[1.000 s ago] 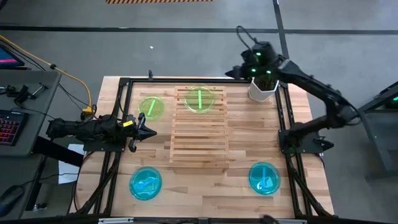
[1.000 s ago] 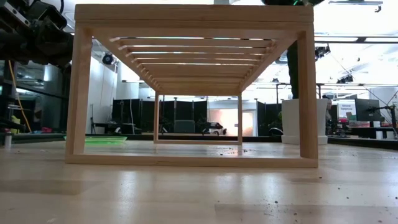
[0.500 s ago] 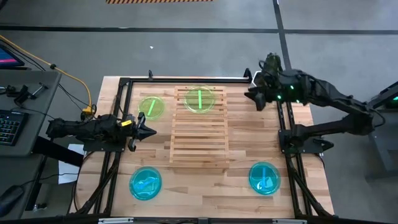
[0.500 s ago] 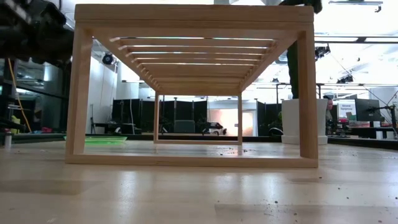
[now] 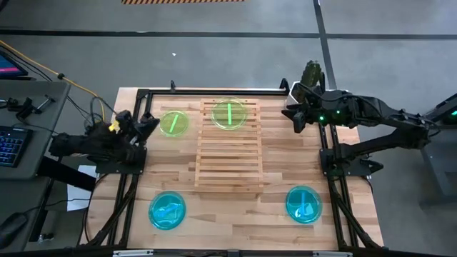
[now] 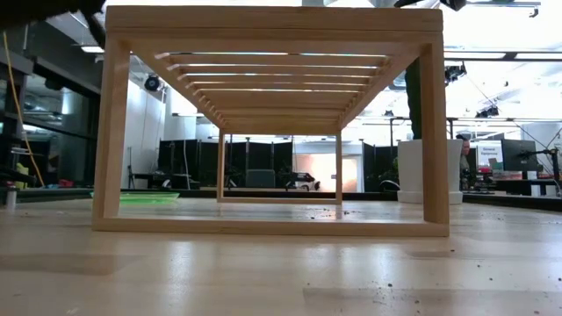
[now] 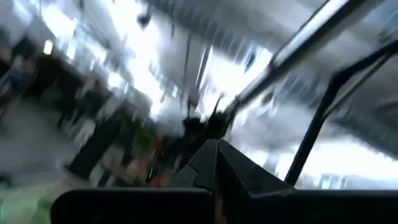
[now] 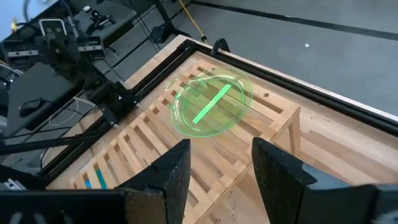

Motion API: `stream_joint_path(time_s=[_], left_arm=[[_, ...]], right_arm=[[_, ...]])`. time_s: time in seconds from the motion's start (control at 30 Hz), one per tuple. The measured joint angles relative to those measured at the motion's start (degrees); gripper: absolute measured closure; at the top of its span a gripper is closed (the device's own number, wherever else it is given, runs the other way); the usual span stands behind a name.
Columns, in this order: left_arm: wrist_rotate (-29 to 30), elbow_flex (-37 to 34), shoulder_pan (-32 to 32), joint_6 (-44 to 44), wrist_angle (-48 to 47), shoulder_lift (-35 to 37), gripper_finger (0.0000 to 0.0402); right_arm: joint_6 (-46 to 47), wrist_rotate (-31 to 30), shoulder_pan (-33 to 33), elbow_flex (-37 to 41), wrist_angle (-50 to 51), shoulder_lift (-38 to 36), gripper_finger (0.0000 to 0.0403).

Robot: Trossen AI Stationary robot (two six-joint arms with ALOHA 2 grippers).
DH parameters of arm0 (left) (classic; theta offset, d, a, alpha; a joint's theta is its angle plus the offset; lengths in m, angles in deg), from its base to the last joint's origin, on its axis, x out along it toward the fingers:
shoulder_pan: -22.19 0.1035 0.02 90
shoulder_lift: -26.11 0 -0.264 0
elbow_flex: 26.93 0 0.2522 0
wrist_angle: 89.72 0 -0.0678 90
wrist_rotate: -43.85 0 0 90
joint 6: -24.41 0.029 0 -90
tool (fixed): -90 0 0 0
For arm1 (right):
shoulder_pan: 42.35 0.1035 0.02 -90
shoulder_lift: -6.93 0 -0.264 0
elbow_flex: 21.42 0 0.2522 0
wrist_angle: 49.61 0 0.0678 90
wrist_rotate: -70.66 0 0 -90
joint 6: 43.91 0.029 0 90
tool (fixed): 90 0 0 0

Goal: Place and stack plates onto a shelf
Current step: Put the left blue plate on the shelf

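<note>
The light-wood slatted shelf [image 5: 228,146] stands mid-table and fills the low view [image 6: 272,35]. One lime green plate [image 5: 228,114] lies flat on the shelf's far end; it also shows in the right wrist view [image 8: 211,104]. A second green plate [image 5: 173,123] lies flat on the table left of the shelf, and shows in the low view [image 6: 136,198]. Two cyan plates lie on the table, near left [image 5: 167,211] and near right [image 5: 303,203]. My left gripper [image 5: 148,123] is shut and empty, just left of the second green plate; its wrist view [image 7: 216,146] is blurred. My right gripper [image 5: 293,116] is open and empty, right of the shelf's far end and pointing at it [image 8: 217,155].
A white pot [image 6: 411,171] with a green plant [image 5: 312,71] stands at the far right, behind my right arm. Black metal frame rails [image 5: 325,143] run along the table's left and right sides and its far edge.
My left gripper has swung toward the table's far edge and tipped upward, staying shut. My right gripper has come from above the white pot toward the near edge and turned so that it points left at the shelf. The plates have not moved.
</note>
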Motion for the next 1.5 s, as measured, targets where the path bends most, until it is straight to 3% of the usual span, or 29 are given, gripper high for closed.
stream_joint_path(time_s=[0.1, 0.33, 0.47, 0.6, 0.8, 1.0, 1.27, 1.5], left_arm=[[-3.2, 9.8, 0.0, 0.0, -15.3, -8.3, 0.0398], [-12.7, 34.8, 0.0, 9.5, -58.8, -25.2, 0.0398], [-18.5, 40.5, 0.0, 4.8, -74.2, -30.7, 0.0396], [-25.6, 39.6, -0.3, -1.2, -82.5, -34.1, 0.0370], [-32.5, 31.7, -4.3, -4.1, -80.9, -39.2, 0.0286], [-35.3, 23.6, -10.8, 0.9, -72.8, -44.6, 0.0221], [-33.2, 17.8, -19.9, 0.8, -58.5, -53.4, 0.0210], [-26.2, 17.0, -22.3, -0.4, -56.6, -61.8, 0.0210]], right_arm=[[0.5, 0.0, 0.0, 0.0, 0.0, 0.0, 0.0249], [0.5, 0.0, 0.0, 0.0, -0.1, 0.0, 0.0249], [0.5, 0.0, 0.0, 0.0, -0.1, 0.0, 0.0249], [0.3, 0.0, 0.0, 0.0, -0.1, 0.0, 0.0249], [0.3, 0.0, 0.0, 0.0, 0.3, 0.0, 0.0249], [0.4, 0.0, 0.0, 0.0, 1.7, 0.0, 0.0249], [0.2, 0.1, 0.0, 0.1, 3.6, 0.0, 0.0249], [-0.8, 0.1, 0.0, 0.1, 3.5, 0.0, 0.0249]])
